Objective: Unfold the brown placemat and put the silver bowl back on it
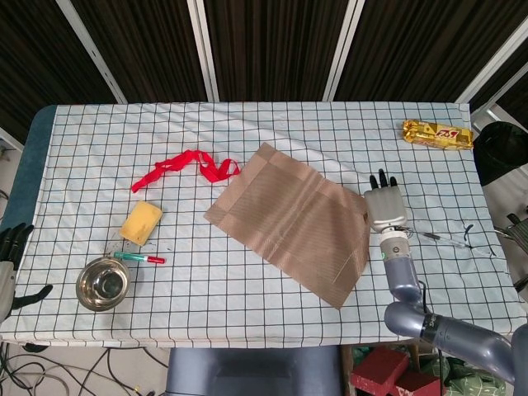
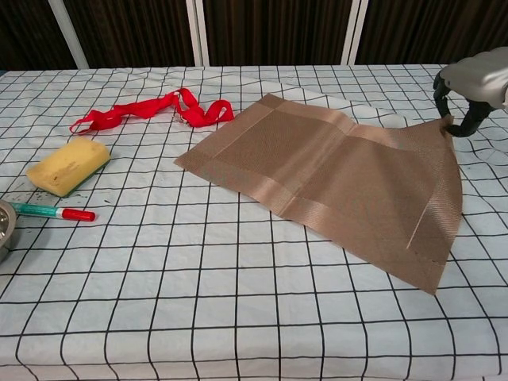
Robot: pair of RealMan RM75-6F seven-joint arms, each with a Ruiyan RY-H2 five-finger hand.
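Note:
The brown placemat lies spread over the checked cloth, its right corner lifted off the table. My right hand pinches that raised corner at the mat's right side. The silver bowl stands at the front left, far from the mat. My left hand hangs off the table's left edge with its fingers apart and nothing in it.
A red ribbon lies left of the mat's far corner. A yellow sponge and a red-capped green pen sit by the bowl. A gold snack pack rests far right.

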